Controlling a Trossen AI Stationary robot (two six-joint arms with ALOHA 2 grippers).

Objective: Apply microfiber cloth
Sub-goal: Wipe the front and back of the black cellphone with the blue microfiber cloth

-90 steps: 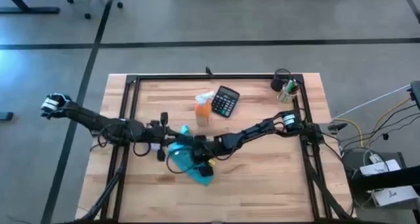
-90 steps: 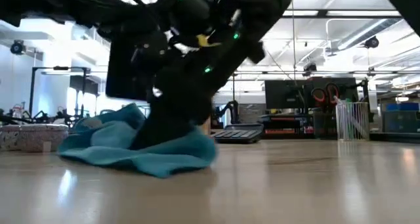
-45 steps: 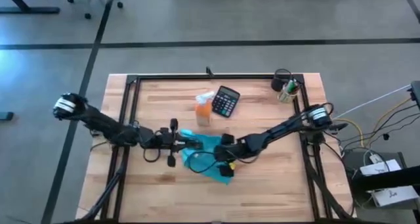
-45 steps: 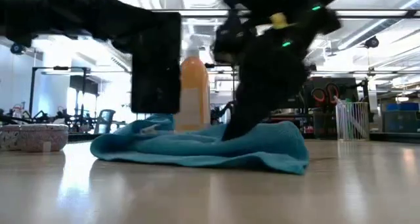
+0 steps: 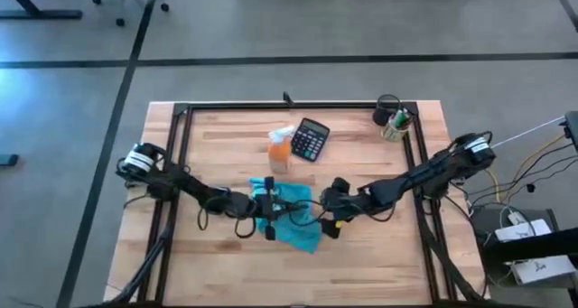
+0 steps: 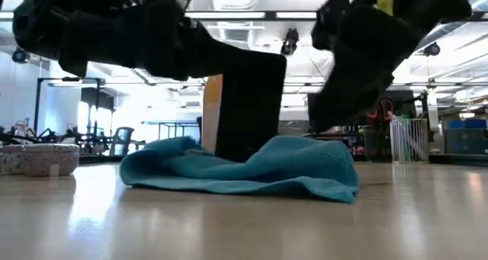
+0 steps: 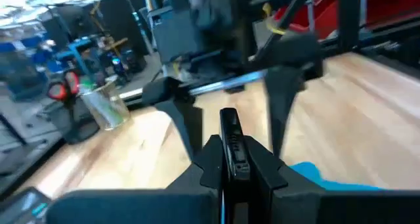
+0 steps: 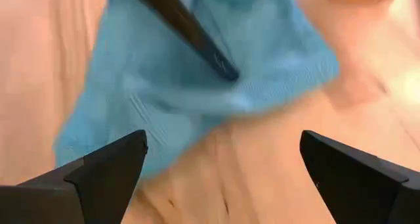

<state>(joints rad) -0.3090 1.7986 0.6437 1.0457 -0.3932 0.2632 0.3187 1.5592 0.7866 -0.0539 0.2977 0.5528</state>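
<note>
Microfiber cloth (image 5: 291, 214) lies rumpled on the wooden table (image 5: 361, 245), mid-front, just below the orange spray bottle (image 5: 279, 151) and black calculator (image 5: 311, 139). Left gripper (image 5: 269, 207) sits at the cloth's left edge, low over it; can't tell if its fingers are apart or closed. Right gripper (image 8: 223, 175) hangs off the cloth's right side, jaws wide apart, holding nothing, prob. released so the cloth can lie free. Cloth looks soft, nappy, turquoise, folds humped in low view; tabletop smooth pale wood w/ sheen. Pen cup (image 5: 394, 124) at back right corner, well apart.
</note>
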